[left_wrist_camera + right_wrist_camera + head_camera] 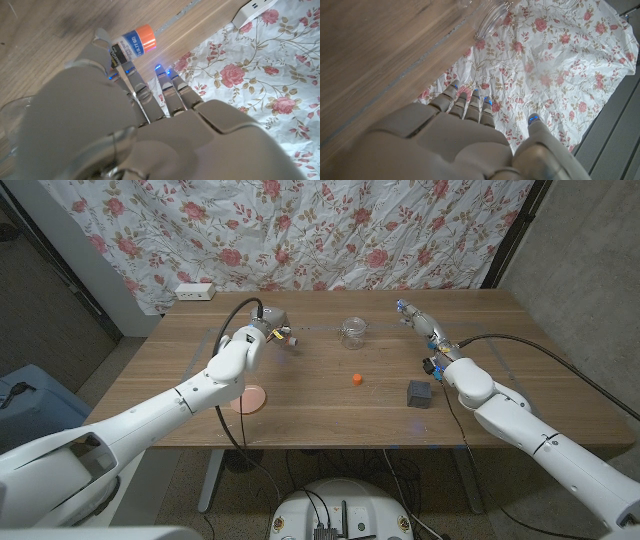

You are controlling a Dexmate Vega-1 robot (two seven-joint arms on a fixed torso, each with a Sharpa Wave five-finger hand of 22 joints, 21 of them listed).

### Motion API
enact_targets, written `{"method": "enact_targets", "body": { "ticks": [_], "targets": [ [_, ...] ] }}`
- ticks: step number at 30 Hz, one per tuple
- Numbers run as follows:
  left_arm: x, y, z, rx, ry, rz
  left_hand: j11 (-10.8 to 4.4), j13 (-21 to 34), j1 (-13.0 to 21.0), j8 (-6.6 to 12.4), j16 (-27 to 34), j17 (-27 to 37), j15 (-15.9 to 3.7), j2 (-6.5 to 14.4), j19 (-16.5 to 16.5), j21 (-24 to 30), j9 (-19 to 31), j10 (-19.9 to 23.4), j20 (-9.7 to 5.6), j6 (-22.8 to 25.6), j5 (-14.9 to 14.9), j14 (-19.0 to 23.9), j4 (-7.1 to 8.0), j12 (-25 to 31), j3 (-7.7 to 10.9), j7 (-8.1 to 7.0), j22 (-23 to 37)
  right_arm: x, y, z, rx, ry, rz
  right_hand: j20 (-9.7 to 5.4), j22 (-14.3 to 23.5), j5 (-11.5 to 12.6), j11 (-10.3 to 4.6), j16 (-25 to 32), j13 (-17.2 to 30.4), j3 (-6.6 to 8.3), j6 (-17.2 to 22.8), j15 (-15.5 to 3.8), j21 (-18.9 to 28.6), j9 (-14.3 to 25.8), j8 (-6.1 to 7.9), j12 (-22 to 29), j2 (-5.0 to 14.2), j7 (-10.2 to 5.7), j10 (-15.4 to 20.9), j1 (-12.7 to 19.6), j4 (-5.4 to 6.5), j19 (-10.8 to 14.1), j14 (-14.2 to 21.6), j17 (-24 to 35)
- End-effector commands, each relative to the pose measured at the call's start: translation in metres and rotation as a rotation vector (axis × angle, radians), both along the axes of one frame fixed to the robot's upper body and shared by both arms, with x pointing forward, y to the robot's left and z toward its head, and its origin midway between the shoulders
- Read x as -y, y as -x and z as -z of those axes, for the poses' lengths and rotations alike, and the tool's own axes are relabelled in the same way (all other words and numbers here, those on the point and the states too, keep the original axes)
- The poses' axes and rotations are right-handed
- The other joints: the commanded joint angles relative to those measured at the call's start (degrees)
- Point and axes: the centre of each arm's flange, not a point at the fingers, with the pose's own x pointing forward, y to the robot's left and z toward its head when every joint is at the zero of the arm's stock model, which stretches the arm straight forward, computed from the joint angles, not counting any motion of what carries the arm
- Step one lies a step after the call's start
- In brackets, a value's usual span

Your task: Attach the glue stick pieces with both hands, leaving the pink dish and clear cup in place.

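Left hand (268,323) at the table's far side, gripping white glue stick body with blue label (285,335); small orange cap (357,379) lying loose mid-table, well apart, awaiting fitting. Right hand (421,323) raised, fingers spread, holding nothing.

Fingers (131,70) pinching glue stick body (131,44), orange end outward, likely for capping.

Right hand (470,107) spread, near clear plastic cup (485,12).

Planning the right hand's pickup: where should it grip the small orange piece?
Pinch its sides from above, coming in from the robot's right: the orange piece is small and stands free on the table, and the right hand is open on that side. The left hand holds the glue stick.
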Motion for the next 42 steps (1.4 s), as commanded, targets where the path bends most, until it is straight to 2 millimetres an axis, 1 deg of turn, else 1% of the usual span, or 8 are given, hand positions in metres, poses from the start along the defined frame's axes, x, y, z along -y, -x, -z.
{"method": "enact_targets", "body": {
  "ticks": [1, 11, 18, 22, 23, 29, 38, 42],
  "targets": [
    [0.005, -0.002, -0.004, -0.012, -0.01, 0.027, 1.07, 0.8, -1.4, 0.13, 0.0, 0.2, -9.02, 1.4, 0.5, 0.3, 0.3, 9.4, -1.78, 7.4, 0.2, 0.6, 0.02, 0.3, -0.3, 3.92, 0.3, -0.007, 0.016, -0.003, 0.032, 0.205, 0.084, 0.01, 0.1, -0.1, -0.58, -0.2, 0.2, 0.24, -0.2, -0.6, -0.1, 0.2, -0.23, 0.3, -0.03, -0.75, -0.3, 0.9, -1.16, -0.7, -0.9, 0.0],
    [0.002, -0.006, -0.002, -0.036, -0.018, 0.045, 1.08, 0.8, -1.7, -0.02, -0.1, 0.2, -9.0, 1.5, 0.7, 0.4, 0.3, 9.5, -1.75, 7.5, 0.2, 0.6, 0.07, 0.2, -0.54, 4.11, 0.3, -0.017, 0.029, -0.008, 0.07, 0.365, 0.104, 0.2, 0.1, -0.4, -1.12, -0.3, 0.4, 0.64, -1.7, -0.7, -0.2, 0.3, -0.41, 0.2, -0.48, -1.61, -0.9, 2.3, -2.84, -1.6, -1.8, -0.1],
    [0.0, -0.004, -0.002, -0.029, -0.002, 0.033, 1.08, 0.8, -1.8, -0.14, -0.1, 0.2, -9.07, 1.6, 0.8, 0.4, 0.2, 9.7, -1.76, 7.6, 0.3, 0.6, 0.03, 0.2, -0.63, 4.24, 0.3, -0.021, 0.037, -0.012, 0.078, 0.492, 0.106, 1.03, 0.2, -0.7, -1.52, -0.3, 0.6, 1.01, -2.3, -0.43, -0.1, 0.4, -0.16, 0.3, -1.09, -3.22, -1.5, 3.7, -4.56, -2.0, -2.5, -0.2],
    [-0.002, -0.002, -0.002, -0.026, 0.01, 0.018, 1.08, 0.8, -1.8, -0.18, -0.1, 0.2, -9.07, 1.7, 0.8, 0.4, 0.2, 9.7, -1.74, 7.6, 0.3, 0.6, 0.02, 0.1, -0.66, 4.22, 0.3, -0.024, 0.042, -0.015, 0.085, 0.552, 0.111, 1.43, 0.2, -0.9, -1.72, -0.2, 0.6, 1.23, -2.5, -0.27, -0.1, 0.5, -0.01, 0.4, -1.39, -3.29, -1.3, 4.6, -5.44, -2.3, -2.8, -0.2],
    [-0.003, -0.001, -0.002, -0.025, 0.015, 0.014, 1.08, 0.8, -1.8, -0.19, -0.1, 0.2, -9.06, 1.7, 0.8, 0.4, 0.2, 9.7, -1.74, 7.6, 0.3, 0.6, 0.03, 0.1, -0.67, 4.27, 0.3, -0.025, 0.043, -0.016, 0.088, 0.572, 0.116, 1.91, 0.2, -0.9, -1.72, -0.2, 0.7, 1.36, -2.6, -0.18, -0.1, 0.5, 0.08, 0.5, -1.54, -3.35, -1.3, 5.0, -5.94, -2.5, -2.8, -0.2],
    [-0.006, 0.001, -0.003, -0.017, 0.035, -0.007, 1.08, 0.9, -1.8, -0.26, 0.0, 0.2, -9.08, 1.7, 0.9, 0.4, 0.2, 9.8, -1.76, 7.7, 0.3, 0.7, 0.01, 0.1, -0.73, 4.36, 0.3, -0.032, 0.05, -0.02, 0.094, 0.662, 0.134, 2.85, 0.2, -1.3, -1.72, -0.1, 0.9, 1.86, -3.5, 0.73, 0.0, 0.6, 0.16, 0.6, -2.37, -3.66, -1.5, 7.1, -7.93, -3.0, -3.5, -0.2],
    [-0.008, -0.002, -0.008, 0.002, 0.057, -0.024, 1.08, 0.9, -1.9, -0.42, -0.1, 0.2, -9.05, 1.8, 0.9, 0.4, 0.2, 9.8, -1.73, 7.7, 0.3, 0.8, -0.03, 0.0, -0.88, 4.34, 0.3, -0.046, 0.056, -0.026, 0.108, 0.795, 0.147, 3.89, 0.2, -0.7, -1.46, 0.1, 1.2, 2.95, -4.5, 1.57, 0.1, 0.8, 0.43, 0.9, -2.89, -4.15, -1.3, 10.2, -9.89, -3.3, -3.9, -0.2],
    [-0.007, -0.003, -0.009, 0.006, 0.058, -0.024, 1.08, 0.9, -1.9, -0.48, -0.1, 0.2, -9.07, 1.8, 0.8, 0.3, 0.2, 9.8, -1.7, 7.7, 0.3, 0.8, -0.04, 0.0, -0.91, 4.31, 0.3, -0.053, 0.06, -0.028, 0.105, 0.844, 0.148, 4.27, 0.2, -0.4, -1.4, 0.2, 1.3, 3.38, -4.6, 1.81, 0.1, 0.9, 0.58, 1.0, -2.94, -4.31, -1.3, 11.3, -10.25, -3.4, -3.9, -0.2]
  ]
}}
